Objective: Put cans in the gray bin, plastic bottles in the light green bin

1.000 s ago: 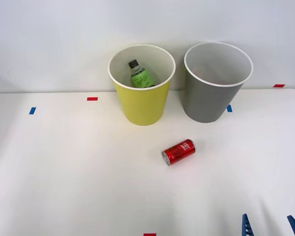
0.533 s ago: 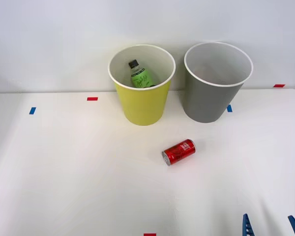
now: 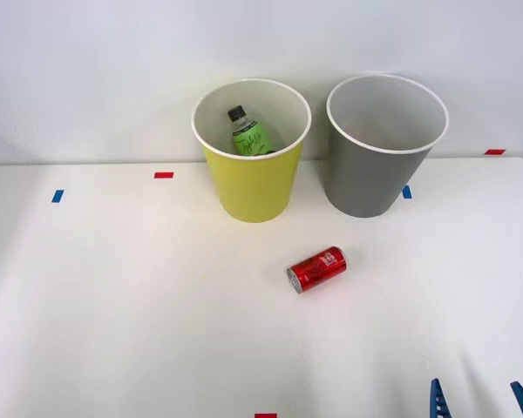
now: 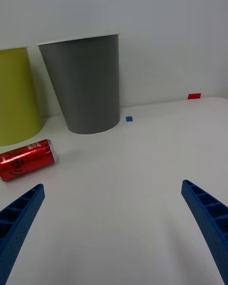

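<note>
Right now the red can (image 3: 317, 269) lies on its side on the white desk (image 3: 113, 305), out in front of both bins and approx. between them, silver end toward the robot's left. Nothing touches it. In the wrist view it sits just beside the foot of the light green bin (image 4: 16, 95), w/ the gray bin (image 4: 88, 83) a bit further off.

Behind it, the light green bin (image 3: 251, 152) stands upright w/ the plastic bottle (image 3: 248, 132) already inside, black cap up, leaning against the white inner wall. So the bottle part looks done. The gray bin (image 3: 385, 144) stands just beside it on the robot's right, upright; what can be seen of its inside looks bare, but the bottom is hidden, so can't tell if an orange-and-white can is in there.

Right end effector (image 3: 478, 401) is at the near edge of the desk, well apart from the red can and off to its right. Its blue ribbed fingers (image 4: 209, 218) are spread wide, nothing between them, holding nothing.

Progress, as a judgement: bottle sorted, red can def. left to do. It needs picking up off the desk and dropping in the gray bin. Next move prob. calls for a reach fwd and left to straddle the can across its round body; it may roll if nudged.

Small red and blue tape marks (image 3: 163, 175) dot the desk.
</note>
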Controlling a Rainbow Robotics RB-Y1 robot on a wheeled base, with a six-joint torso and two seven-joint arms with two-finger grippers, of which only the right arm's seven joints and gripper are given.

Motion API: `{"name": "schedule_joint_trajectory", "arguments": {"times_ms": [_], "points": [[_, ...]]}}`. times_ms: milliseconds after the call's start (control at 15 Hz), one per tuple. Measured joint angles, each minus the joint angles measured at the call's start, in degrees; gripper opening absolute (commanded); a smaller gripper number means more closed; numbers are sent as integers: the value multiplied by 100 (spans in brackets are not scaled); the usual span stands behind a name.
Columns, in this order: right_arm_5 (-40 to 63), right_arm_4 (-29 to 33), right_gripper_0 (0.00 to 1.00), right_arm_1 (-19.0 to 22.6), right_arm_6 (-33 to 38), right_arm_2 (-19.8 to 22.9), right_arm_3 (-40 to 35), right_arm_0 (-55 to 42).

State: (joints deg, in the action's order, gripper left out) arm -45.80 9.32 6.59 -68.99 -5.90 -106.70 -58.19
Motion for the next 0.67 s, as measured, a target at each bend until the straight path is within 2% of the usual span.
{"name": "schedule_joint_trajectory", "arguments": {"times_ms": [667], "points": [[0,0,100,0,0,0,0,0]]}}
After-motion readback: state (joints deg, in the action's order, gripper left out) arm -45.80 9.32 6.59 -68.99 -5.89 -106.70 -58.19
